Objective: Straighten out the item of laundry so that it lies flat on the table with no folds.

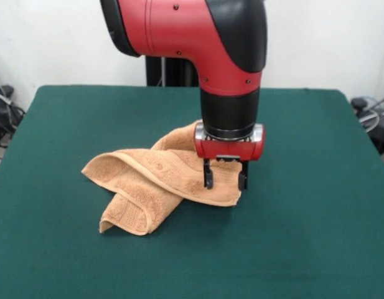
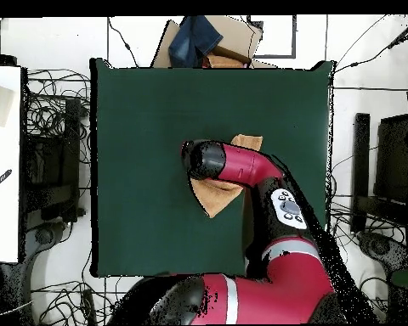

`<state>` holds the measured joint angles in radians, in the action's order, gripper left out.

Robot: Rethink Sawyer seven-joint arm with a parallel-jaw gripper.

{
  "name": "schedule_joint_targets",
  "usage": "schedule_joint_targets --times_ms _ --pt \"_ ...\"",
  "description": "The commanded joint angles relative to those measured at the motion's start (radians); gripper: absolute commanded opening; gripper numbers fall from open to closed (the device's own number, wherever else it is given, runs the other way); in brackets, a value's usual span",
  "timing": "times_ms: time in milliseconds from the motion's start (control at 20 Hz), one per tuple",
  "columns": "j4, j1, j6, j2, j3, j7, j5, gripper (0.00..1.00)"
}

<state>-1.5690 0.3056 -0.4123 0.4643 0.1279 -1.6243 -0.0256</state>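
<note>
Green table (image 1: 316, 249); crumpled towel (image 1: 148, 180)

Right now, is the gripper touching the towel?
Cannot tell. In the front view the open gripper overlaps the towel, so neither contact nor gap shows. In the overhead view the arm hides it.

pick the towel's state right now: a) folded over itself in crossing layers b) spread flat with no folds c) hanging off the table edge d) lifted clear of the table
a: in the front view the towel lies bunched on the table, its layers crossing, with the open gripper low over its right end.
</note>
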Motion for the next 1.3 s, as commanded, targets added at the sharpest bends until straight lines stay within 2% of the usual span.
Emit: schedule_joint_targets --times_ms 50,900,1150,1300 --pt "0.024 -0.001 -0.058 -0.028 0.090 -0.116 0.044 1.00" --pt "0.020 -0.049 -0.058 -0.021 0.065 -0.163 0.072 1.00" --pt "-0.004 -0.048 -0.073 -0.006 0.065 -0.164 0.083 1.00" --pt "-0.024 -0.036 -0.040 -0.009 0.077 -0.163 0.085 1.00"
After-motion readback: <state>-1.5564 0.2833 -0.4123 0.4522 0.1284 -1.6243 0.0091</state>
